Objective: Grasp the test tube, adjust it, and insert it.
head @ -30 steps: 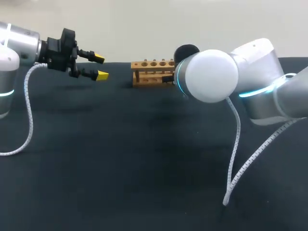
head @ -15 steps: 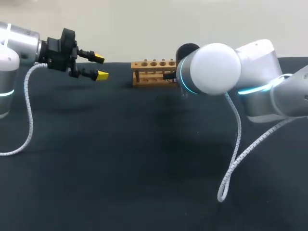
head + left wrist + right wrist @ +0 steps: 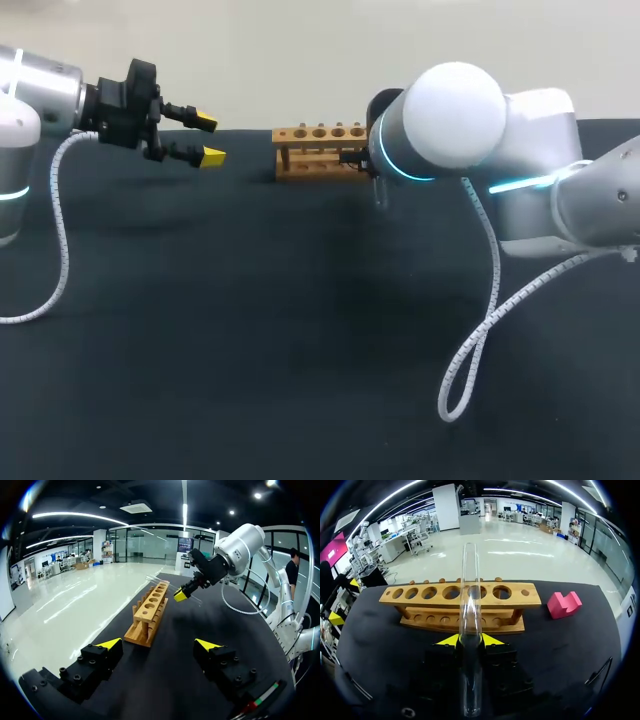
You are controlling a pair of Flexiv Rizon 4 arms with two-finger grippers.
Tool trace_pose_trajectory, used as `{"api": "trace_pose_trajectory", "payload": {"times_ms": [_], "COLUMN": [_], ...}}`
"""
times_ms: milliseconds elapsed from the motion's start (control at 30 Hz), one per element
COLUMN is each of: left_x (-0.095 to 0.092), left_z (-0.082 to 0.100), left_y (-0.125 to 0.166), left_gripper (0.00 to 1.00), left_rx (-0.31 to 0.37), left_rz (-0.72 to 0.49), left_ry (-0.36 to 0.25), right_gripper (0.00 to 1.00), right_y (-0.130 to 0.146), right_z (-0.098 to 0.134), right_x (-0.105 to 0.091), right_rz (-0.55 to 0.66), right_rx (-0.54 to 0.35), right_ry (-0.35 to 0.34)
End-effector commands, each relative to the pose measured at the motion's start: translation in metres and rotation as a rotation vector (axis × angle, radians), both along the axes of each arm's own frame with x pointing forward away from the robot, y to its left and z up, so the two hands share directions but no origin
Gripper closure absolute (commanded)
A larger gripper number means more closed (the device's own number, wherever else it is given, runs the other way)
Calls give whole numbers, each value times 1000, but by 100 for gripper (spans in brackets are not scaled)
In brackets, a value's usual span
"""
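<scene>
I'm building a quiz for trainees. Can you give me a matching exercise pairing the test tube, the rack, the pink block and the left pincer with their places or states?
1 clear glass test tube
2 light wooden rack with a row of holes
3 pink notched block
4 left pincer

a open, holding nothing
b holes empty
c clamped in the right pincer
d lying beside the rack's end

Pairs: 1-c, 2-b, 3-d, 4-a

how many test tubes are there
1. The tube is clamped between the fingers of the right gripper, close in front of the rack. The rack's holes look empty, so none seems hidden.
</scene>
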State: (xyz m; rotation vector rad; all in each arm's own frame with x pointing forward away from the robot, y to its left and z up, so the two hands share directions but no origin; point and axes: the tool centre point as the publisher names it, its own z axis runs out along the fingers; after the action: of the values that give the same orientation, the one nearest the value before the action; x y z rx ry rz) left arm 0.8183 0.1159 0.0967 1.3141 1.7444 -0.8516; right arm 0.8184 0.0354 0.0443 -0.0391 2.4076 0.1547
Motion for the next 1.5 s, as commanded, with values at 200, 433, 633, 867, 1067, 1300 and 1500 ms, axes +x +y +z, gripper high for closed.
{"api": "trace_pose_trajectory", "payload": {"times_ms": [200,433,633,867,1067,1300,1500], "left_x": [-1,-1,-1,-1,-1,-1,-1], "left_z": [-1,-1,-1,-1,-1,-1,-1], "left_y": [0,0,0,0,0,0,0], "left_gripper": [0,0,0,0,0,0,0], "left_rx": [-2,-2,-2,-2,-2,-2,-2], "left_rz": [2,2,2,2,2,2,2], "left_ry": [-5,-5,-5,-5,-5,-5,-5], "right_gripper": [100,100,100,100,100,100,100], "right_y": [4,5,6,6,5,5,5], "right_z": [-6,-11,-16,-20,-21,-15,-4], "right_x": [5,6,5,3,2,-3,-13], "right_rz": [13,20,27,28,23,11,-12], "right_rx": [0,2,4,7,10,20,36], "right_ry": [71,99,123,141,146,132,99]}}
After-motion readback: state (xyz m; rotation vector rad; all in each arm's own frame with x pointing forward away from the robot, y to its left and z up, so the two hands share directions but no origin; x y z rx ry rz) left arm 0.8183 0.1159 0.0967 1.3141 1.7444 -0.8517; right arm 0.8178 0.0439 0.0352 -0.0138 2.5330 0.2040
